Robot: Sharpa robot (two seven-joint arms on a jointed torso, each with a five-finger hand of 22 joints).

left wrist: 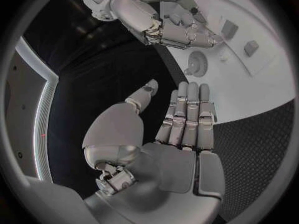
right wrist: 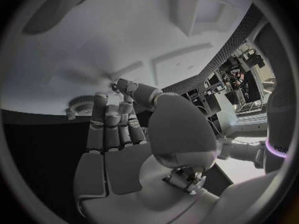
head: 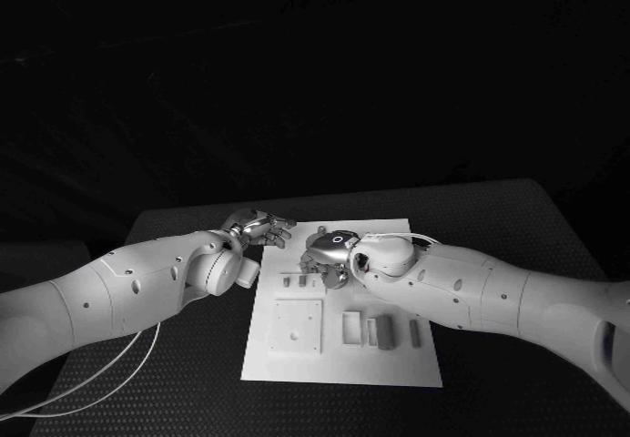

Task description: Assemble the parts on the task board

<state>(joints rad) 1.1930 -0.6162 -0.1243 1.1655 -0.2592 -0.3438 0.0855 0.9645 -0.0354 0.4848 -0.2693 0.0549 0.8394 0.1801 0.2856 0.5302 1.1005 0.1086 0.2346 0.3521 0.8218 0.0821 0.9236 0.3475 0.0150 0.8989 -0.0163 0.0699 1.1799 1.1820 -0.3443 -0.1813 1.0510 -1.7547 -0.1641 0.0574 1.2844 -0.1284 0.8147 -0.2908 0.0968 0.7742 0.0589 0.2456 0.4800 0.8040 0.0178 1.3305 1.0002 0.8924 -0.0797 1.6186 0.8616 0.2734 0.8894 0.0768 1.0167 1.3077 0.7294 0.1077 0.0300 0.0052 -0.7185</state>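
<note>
The white task board (head: 394, 364) lies in the middle of the black table. My right hand (head: 329, 255) hovers over its far end, fingers pointing down, nothing in them. In the right wrist view these fingers (right wrist: 111, 122) are stretched out just above a round part (right wrist: 81, 104) that sits in the board (right wrist: 124, 45). My left hand (head: 263, 228) floats at the board's far left corner, off its edge. Its fingers (left wrist: 187, 117) are straight and apart from the thumb, holding nothing. The left wrist view shows the right hand (left wrist: 168, 22) close over the round part (left wrist: 198, 63).
Nearer me on the board lie a square plate (head: 298, 325), two open boxes and two grey cylinders (head: 352, 328), (head: 382, 332), (head: 415, 332). Two small pieces (head: 287, 280) stand just beneath the right hand. Small square parts (left wrist: 251, 48) lie nearer me than the round one. Bare black table surrounds the board.
</note>
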